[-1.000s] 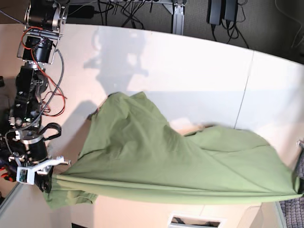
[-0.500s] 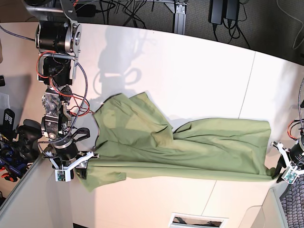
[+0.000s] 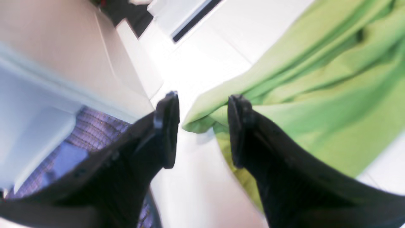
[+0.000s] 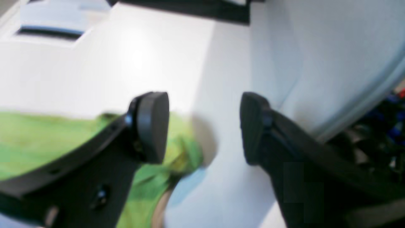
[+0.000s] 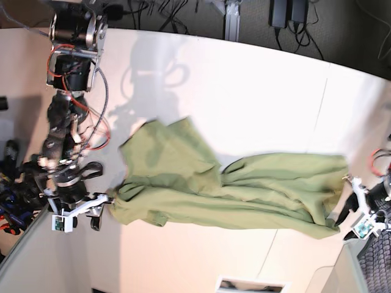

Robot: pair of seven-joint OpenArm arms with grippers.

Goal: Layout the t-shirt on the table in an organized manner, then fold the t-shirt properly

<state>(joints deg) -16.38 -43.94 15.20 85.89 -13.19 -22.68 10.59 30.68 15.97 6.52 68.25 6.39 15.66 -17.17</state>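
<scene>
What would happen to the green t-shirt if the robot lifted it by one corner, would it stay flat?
Probably not. The t-shirt already lies in soft folds and ripples on the table, so it would likely droop and bunch. It looks thin, so probably light and easy to drag.

The t-shirt (image 5: 244, 189) is showing plain olive green, no print. The table (image 5: 244, 97) is looking white with a thin dark seam.

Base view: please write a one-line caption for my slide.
Olive t-shirt lies stretched but wrinkled across the white table, with the open left tool and right tool at its two ends.
</scene>
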